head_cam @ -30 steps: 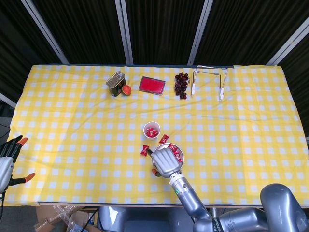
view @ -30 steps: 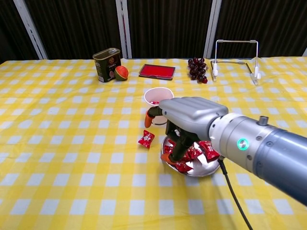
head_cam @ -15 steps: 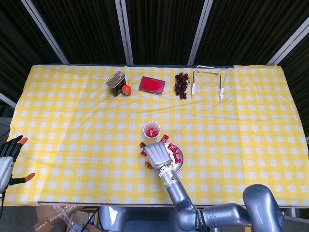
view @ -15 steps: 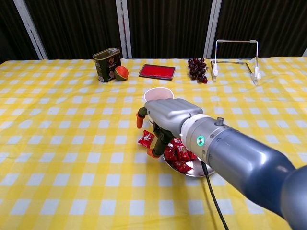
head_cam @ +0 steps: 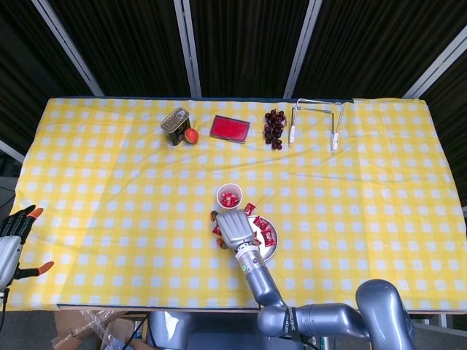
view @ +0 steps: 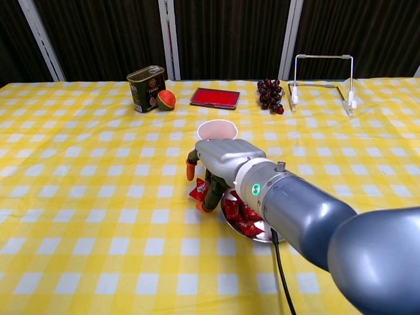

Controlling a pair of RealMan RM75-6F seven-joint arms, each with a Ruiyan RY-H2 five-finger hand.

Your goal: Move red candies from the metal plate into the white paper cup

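Observation:
The white paper cup (head_cam: 229, 196) (view: 217, 130) stands mid-table with red candies inside. Just right of and nearer than it lies the metal plate (head_cam: 268, 249) (view: 264, 235), holding several red candies (head_cam: 265, 232) (view: 244, 214). My right hand (head_cam: 235, 229) (view: 220, 161) hovers over the plate's left edge, fingers curled down around a loose red candy (view: 197, 190) on the cloth. Whether it grips that candy is hidden. Another loose candy (head_cam: 249, 209) lies between cup and plate. My left hand (head_cam: 13, 237) hangs off the table's left front corner, fingers spread and empty.
Along the far side stand a tin can (head_cam: 175, 125) with a small orange-red fruit (head_cam: 191, 135), a flat red tray (head_cam: 230, 128), a bunch of dark grapes (head_cam: 274, 127) and a wire rack (head_cam: 316, 120). Yellow checked cloth covers the table.
My right hand has slid left off the plate's middle to its left edge, over the loose candy near the cup. The left hand has not moved.

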